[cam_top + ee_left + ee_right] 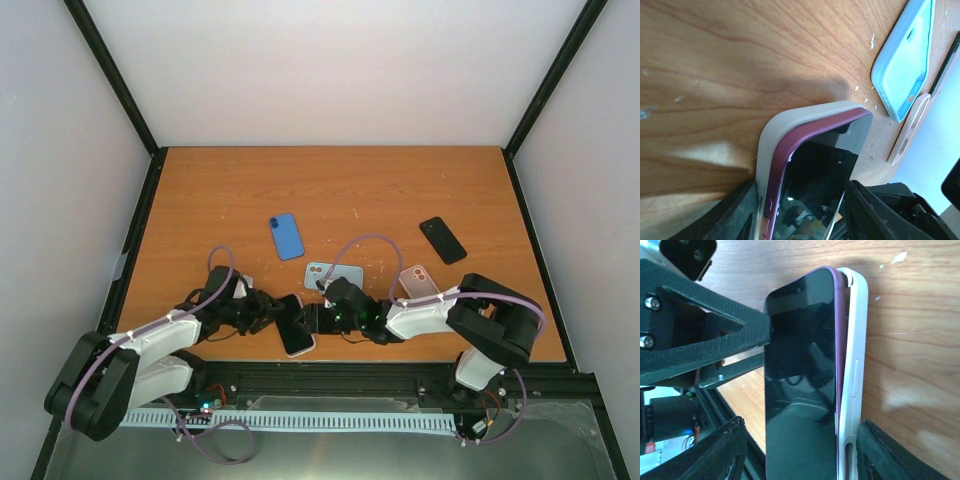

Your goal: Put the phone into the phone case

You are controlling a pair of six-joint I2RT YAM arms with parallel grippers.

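The phone (800, 365) looks stiff and slippery, the case (856, 365) pliant, so press along the edges. I cannot tell whether the left hand (800, 200) grips; the right hand (800, 432) straddles both, released.

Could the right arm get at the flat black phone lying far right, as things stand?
Likely yes, once freed: the right gripper straddles the purple phone in its white case, jaws apart; only a light blue and a pink phone case lie along the way.

We're in a robotics lab test cell here: plain white panels (330, 70) wall off the top and both sides, and black frame struts (112, 75) run down the corners. Along the bottom edge, a left arm (160, 340) and a right arm (420, 318) sit bolted to a black rail (330, 378) fronting a wooden table (400, 180), with purple cables (365, 238) looping mid-frame.
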